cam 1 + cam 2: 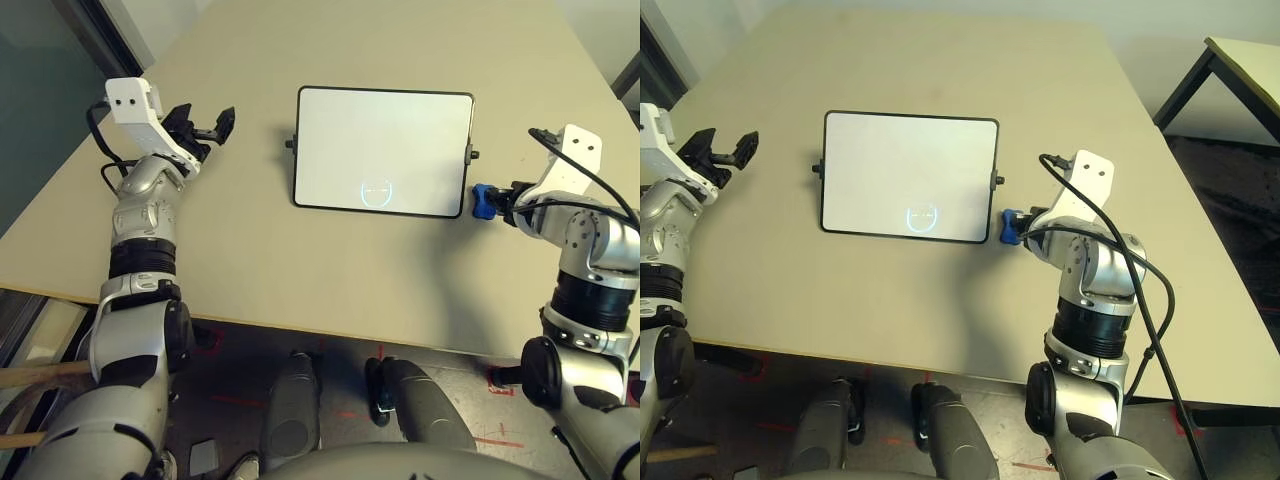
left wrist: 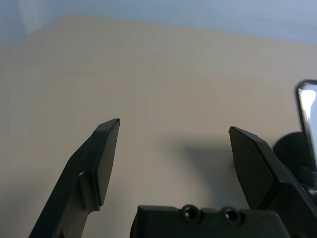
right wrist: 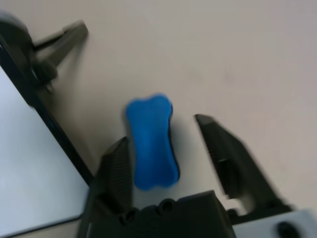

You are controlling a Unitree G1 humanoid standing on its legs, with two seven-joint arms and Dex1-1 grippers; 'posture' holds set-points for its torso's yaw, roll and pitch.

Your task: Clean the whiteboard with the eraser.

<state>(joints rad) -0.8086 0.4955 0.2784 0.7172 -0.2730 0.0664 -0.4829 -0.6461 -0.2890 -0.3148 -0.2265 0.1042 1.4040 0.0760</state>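
whiteboard and eraser: current positions

the whiteboard (image 1: 383,150) stands tilted near the middle of the beige table (image 1: 300,270). its thin black frame has rounded corners, and a small black knob projects from each short side. the white surface carries a faint circular mark close to the near long edge.

the eraser (image 3: 150,141), a bright blue block with a pinched middle, rests on the table just beside the whiteboard's right short side, near the near right corner. whether it touches the frame cannot be determined.

the right gripper (image 3: 166,146) is positioned at the eraser. its two black fingers stand apart, one on each side of the blue block. the finger nearer the board lies close against the eraser, while a visible gap separates the other finger from it. the eraser is not clamped.

the left gripper (image 1: 205,125) hovers above the table to the left of the whiteboard, well apart from it. its fingers are spread wide with nothing between them. in the left wrist view, the board's frame edge appears beyond one finger.
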